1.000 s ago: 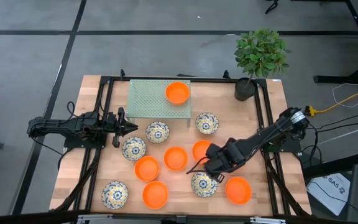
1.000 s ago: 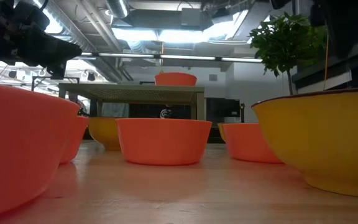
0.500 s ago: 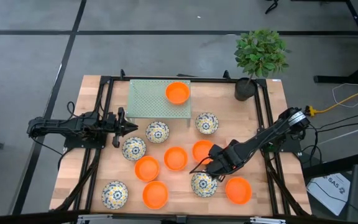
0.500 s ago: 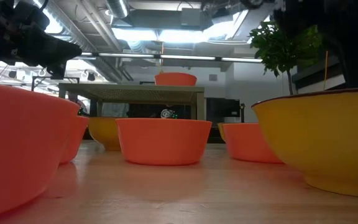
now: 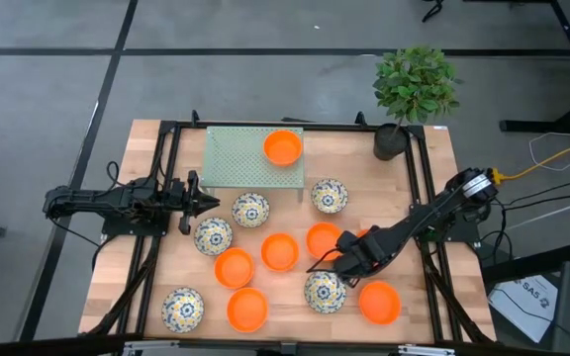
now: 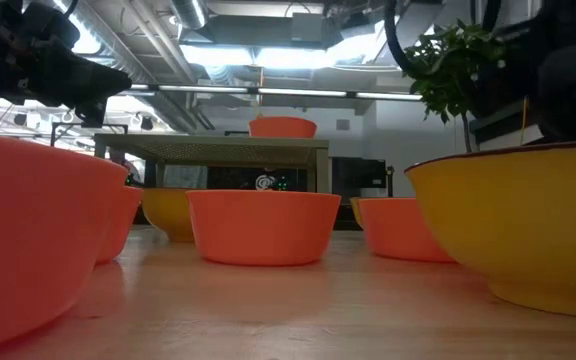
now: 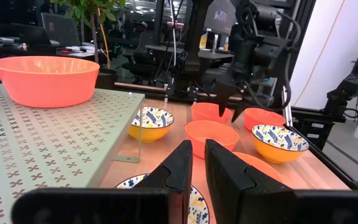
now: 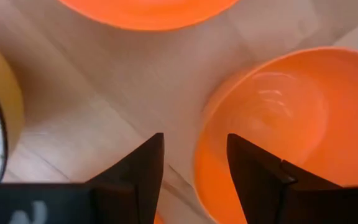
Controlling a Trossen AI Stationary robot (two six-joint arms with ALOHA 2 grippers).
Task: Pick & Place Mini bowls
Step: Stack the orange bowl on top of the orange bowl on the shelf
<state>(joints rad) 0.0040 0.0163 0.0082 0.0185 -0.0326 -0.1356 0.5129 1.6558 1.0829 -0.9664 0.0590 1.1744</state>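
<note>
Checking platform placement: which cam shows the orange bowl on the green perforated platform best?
The high view: the orange bowl sits fully inside the green platform, near its right edge. The left wrist view shows it side-on, close, the low view shows it small and distant, and the right wrist view misses it.

On the table, a raised perforated platform stands at the back with one mini bowl on its right end. A potted plant stands at the back right corner. The other mini bowls lie spread across the middle and front, between the two arms.
</note>
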